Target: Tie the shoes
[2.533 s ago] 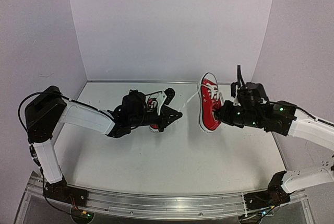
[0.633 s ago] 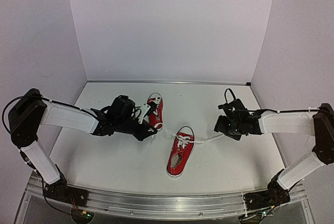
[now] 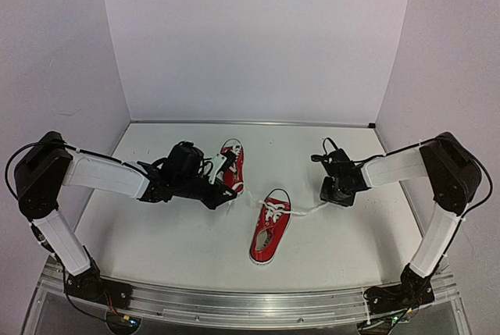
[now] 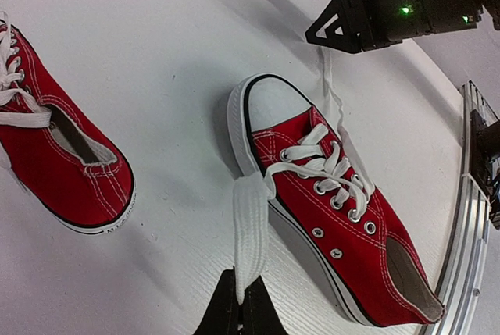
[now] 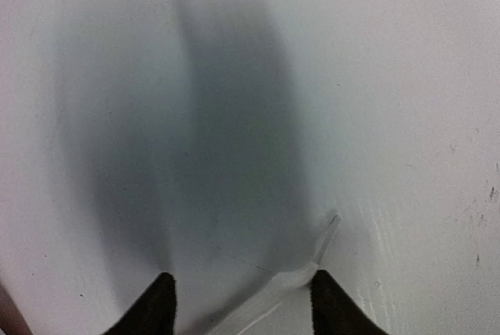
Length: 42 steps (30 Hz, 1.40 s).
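Observation:
Two red sneakers with white laces lie on the table. One lies behind my left gripper; it shows at the left of the left wrist view. The other lies at mid-table, toe away from the arms. My left gripper is shut on one flat white lace end of this shoe, low over the table. The other lace end runs right to my right gripper. That gripper points down, open, with the lace tip lying on the table between its fingers.
White walls enclose the table on three sides. A metal rail runs along the near edge and shows at the right of the left wrist view. My right gripper's body shows at the top of that view.
The mid-table shoe, earlier held up at the right, now lies on the table. Since 0.6 s ago my right gripper has turned downward over the lace end. My left arm has hardly moved.

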Motion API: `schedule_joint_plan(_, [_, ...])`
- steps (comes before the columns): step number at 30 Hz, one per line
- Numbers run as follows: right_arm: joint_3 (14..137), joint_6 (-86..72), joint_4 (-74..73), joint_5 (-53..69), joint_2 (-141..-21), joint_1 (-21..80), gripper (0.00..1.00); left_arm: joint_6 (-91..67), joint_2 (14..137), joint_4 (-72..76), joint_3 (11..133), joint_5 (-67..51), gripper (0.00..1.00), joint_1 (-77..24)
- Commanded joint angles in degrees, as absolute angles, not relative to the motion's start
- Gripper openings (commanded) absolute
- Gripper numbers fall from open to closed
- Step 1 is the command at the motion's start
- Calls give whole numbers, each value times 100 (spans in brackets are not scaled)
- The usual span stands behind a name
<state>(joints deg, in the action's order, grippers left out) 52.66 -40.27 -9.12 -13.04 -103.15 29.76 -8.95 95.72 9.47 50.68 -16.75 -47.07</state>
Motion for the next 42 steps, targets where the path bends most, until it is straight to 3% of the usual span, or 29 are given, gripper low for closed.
schedule_joint_plan(1, [5601, -3863, -758, -866, -10767, 2972, 31, -811, 9617, 1091, 5375, -1619, 0, -4693])
schedule_joint_plan(5, [5699, -3803, -756, -810, -10690, 2976, 6, -788, 9632, 1073, 5358, -1592, 0, -4685])
schedule_joint_plan(7, [5712, -3758, -763, -720, -10533, 2977, 0, -776, 9621, 1072, 5353, -1591, 0, -4678])
schedule_joint_plan(14, [5464, -3233, -774, 424, -9406, 2977, 0, -693, 9609, 941, 5279, -1814, 0, -4667])
schedule_joint_plan(21, [5081, -2939, -469, 1483, -9796, 3286, 0, -595, 9923, 1030, 5036, -2141, 0, -4880])
schedule_joint_plan(32, [5985, -3012, -400, 1635, -10661, 4095, 0, -407, 10141, 942, 4911, -2576, 0, -5252])
schedule_joint_plan(42, [5550, -2952, -657, 1631, -10198, 4103, 0, -671, 10463, 990, 5062, -1953, 0, -5231])
